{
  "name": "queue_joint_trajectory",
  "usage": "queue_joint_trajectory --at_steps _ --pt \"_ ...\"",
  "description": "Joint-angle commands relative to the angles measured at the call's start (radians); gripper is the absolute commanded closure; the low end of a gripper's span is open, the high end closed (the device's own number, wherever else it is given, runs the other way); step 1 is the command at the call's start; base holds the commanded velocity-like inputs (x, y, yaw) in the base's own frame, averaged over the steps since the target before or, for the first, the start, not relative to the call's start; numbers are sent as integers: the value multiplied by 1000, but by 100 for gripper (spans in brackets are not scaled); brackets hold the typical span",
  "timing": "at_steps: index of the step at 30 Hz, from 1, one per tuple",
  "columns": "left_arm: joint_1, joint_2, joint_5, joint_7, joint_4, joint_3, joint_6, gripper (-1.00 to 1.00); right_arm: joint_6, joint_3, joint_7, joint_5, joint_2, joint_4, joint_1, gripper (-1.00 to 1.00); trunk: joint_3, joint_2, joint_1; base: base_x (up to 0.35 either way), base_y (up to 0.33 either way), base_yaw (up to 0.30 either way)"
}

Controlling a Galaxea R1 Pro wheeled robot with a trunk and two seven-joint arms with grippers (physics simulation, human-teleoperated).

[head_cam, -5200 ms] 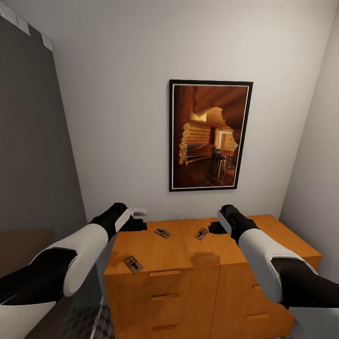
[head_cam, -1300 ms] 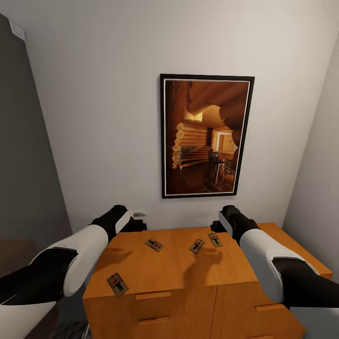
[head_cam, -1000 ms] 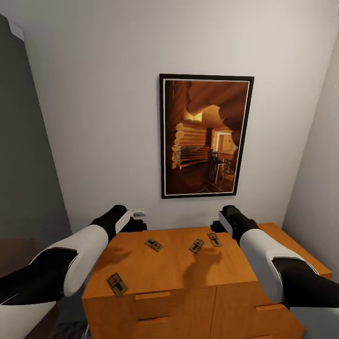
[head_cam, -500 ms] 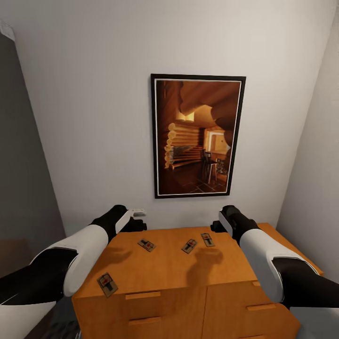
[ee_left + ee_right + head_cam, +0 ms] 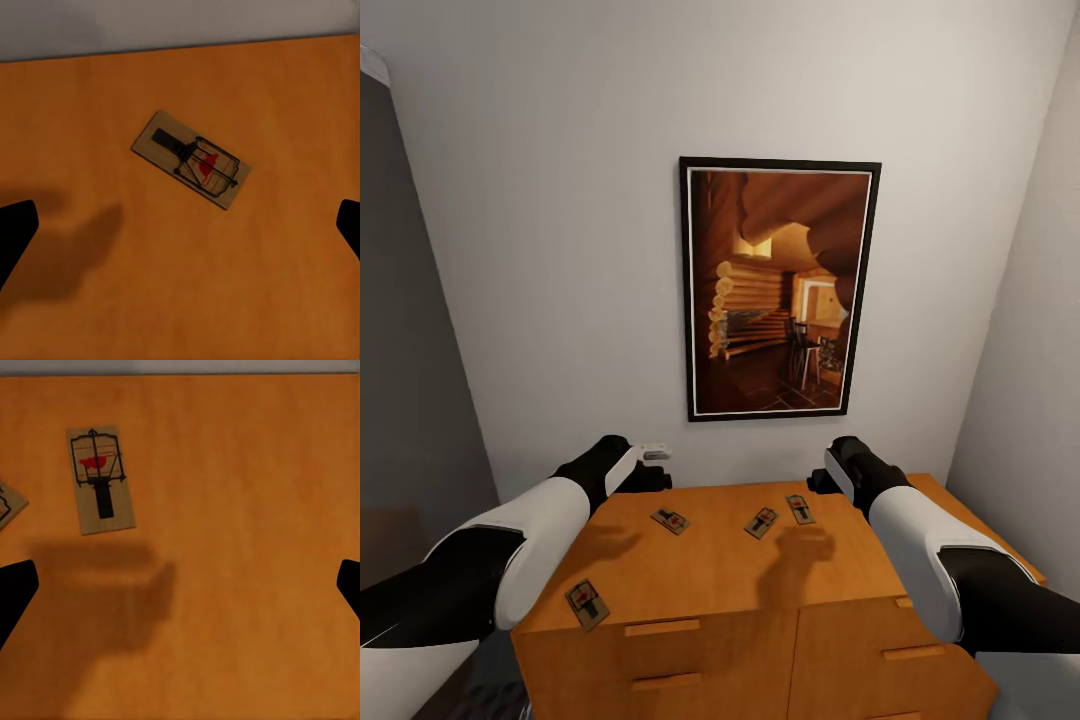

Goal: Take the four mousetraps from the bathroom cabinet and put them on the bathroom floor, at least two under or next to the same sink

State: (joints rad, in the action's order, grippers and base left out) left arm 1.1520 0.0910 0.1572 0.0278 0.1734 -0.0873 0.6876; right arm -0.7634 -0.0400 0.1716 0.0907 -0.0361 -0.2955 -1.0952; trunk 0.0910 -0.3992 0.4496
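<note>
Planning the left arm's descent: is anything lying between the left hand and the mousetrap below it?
Nothing. In the left wrist view, the mousetrap lies alone on the bare cabinet top, between the open left hand fingertips, with clear space above it.

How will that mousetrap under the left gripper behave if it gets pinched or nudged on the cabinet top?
The mousetrap looks like a thin flat wooden slab, so probably stiff and light. Lying flush on the smooth cabinet, it may slide rather than tip. Its low profile likely makes gripping awkward for the left gripper.
</note>
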Motion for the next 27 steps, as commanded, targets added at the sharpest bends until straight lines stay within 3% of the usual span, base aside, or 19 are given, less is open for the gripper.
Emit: queue_joint_trajectory --at_steps 1,27 --pt "0 0 10 3 1 -8 4 -100 -5 -4 -1 9 -1 -1 0 -100 -1 -1 0 0 -1 0" --pt "0 0 9 3 1 -8 4 -100 -5 -4 -1 9 1 -1 0 -100 -1 -1 0 73 0 0"
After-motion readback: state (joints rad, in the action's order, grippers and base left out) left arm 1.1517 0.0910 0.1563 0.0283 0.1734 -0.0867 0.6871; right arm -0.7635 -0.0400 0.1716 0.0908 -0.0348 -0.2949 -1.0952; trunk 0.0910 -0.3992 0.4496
